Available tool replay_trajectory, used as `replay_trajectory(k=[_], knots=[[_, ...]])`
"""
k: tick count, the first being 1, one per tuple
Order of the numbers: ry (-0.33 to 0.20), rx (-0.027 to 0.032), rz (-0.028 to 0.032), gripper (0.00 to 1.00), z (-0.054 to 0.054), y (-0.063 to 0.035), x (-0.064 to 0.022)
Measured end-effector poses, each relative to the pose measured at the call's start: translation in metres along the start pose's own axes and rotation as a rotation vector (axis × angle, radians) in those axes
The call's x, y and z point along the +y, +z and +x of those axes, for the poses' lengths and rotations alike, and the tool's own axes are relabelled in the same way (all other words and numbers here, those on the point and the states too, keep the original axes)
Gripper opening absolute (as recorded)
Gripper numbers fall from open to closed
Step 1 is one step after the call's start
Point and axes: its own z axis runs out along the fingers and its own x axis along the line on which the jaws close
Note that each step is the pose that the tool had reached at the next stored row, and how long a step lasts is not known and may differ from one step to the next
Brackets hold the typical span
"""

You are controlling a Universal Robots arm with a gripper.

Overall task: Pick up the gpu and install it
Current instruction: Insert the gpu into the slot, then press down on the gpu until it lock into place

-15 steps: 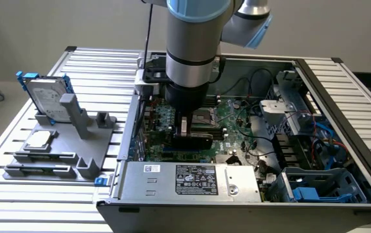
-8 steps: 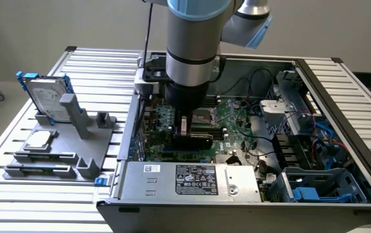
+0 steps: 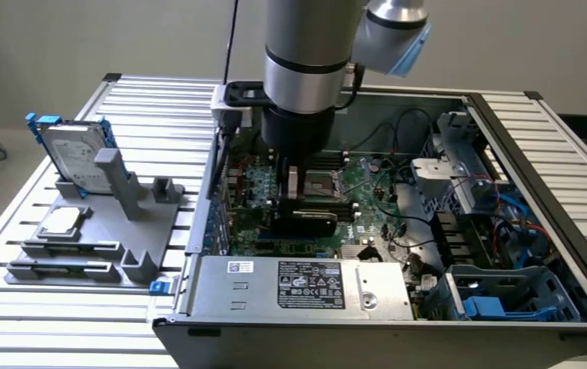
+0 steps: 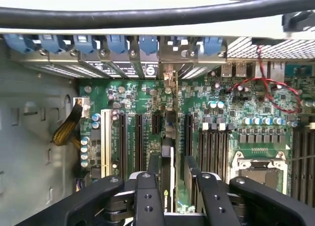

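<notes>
The gpu stands on edge in a motherboard slot inside the open computer case, its black cooler shroud facing the exterior camera. In the wrist view the gpu runs edge-on as a thin card up to its silver bracket at the case's rear wall. My gripper hangs straight down just above the card. Its two black fingers straddle the card's top edge, and the gripper is open, with a gap showing between the card and the finger beside it.
A grey fixture outside the case carries a hard drive in a blue frame and a small silver chip. The power supply, CPU socket, red wires and a black cable crowd the case.
</notes>
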Motion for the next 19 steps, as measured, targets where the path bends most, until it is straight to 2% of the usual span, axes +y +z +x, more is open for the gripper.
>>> replay_trajectory(k=[3,6,9,11,12,14,19], knots=[[0.000,-0.0001,-0.0007,0.35,0.000,-0.0104,-0.0027],[0.000,0.0000,-0.0008,0.35,0.000,-0.0165,-0.0051],[0.000,-0.0002,-0.0007,0.33,-0.001,-0.0170,-0.0052],[0.000,-0.0002,-0.0007,0.20,-0.001,-0.0171,-0.0052],[0.000,-0.0001,-0.0008,0.20,-0.001,-0.0171,-0.0053],[0.000,-0.0001,-0.0009,0.11,-0.001,-0.0171,-0.0052],[0.000,0.0000,-0.0010,0.11,-0.001,-0.0171,-0.0053]])
